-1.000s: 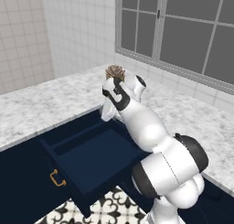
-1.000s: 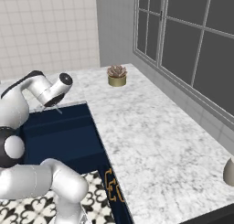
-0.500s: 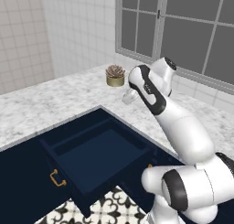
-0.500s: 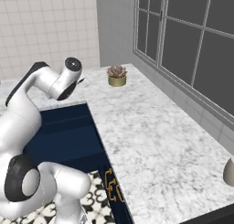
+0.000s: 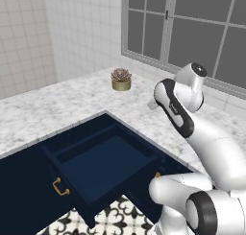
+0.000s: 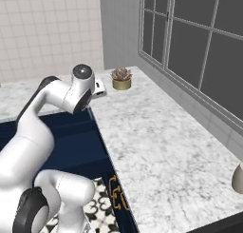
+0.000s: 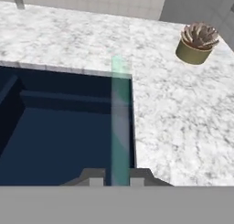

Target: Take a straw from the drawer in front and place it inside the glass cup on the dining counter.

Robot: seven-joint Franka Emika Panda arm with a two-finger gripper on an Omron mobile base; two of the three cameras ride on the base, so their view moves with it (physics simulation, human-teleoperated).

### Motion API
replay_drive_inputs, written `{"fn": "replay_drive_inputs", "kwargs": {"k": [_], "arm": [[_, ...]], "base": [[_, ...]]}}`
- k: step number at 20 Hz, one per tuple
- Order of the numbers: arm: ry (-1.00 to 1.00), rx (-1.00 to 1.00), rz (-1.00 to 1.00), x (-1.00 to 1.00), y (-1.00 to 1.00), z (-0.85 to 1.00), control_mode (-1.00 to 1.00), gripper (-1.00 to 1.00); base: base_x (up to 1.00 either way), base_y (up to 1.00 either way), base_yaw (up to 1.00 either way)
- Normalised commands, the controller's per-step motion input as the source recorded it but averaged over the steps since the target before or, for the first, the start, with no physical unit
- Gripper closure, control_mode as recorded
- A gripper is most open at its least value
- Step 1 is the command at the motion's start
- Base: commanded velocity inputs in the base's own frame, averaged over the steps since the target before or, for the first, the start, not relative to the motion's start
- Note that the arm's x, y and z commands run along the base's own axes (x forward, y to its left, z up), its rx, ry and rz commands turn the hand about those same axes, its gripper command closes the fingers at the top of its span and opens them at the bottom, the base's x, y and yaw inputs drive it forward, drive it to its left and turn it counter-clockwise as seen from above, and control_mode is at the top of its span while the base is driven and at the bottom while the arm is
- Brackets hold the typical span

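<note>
In the hand view a thin, pale greenish straw point(image 7: 120, 122) rises from between my two fingertips, so my gripper point(image 7: 114, 179) is shut on it. The straw hangs over the right rim of the open navy drawer point(image 7: 59, 141), where it meets the marble counter point(image 7: 183, 127). From the base cameras my gripper point(image 5: 153, 104) point(image 6: 98, 89) is held up above the counter's edge, beside the open drawer point(image 5: 108, 164), whose inside looks bare. The glass cup is out of view. I cannot tell whether this marble top is the dining counter.
A tan pot with a succulent point(image 5: 121, 79) point(image 6: 122, 79) point(image 7: 196, 45) stands on the counter near the window. A rounded pale thing point(image 6: 238, 177) shows at the counter's far right edge. Tiled walls and a large window back the counter.
My arm has risen out of the drawer and swung right toward the counter, keeping the gripper shut. The drawer and the pot have not moved.
</note>
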Motion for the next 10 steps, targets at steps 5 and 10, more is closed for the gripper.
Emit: {"fn": "replay_drive_inputs", "kwargs": {"k": [5,10], "arm": [[0.1,0.05,-0.12,-0.04,-0.22,-0.01,1.0,1.0],[0.0,0.0,0.0,0.0,0.0,0.0,1.0,1.0]], "base": [[-0.35,-0.07,-0.05],[-1.0,0.23,0.0]]}}
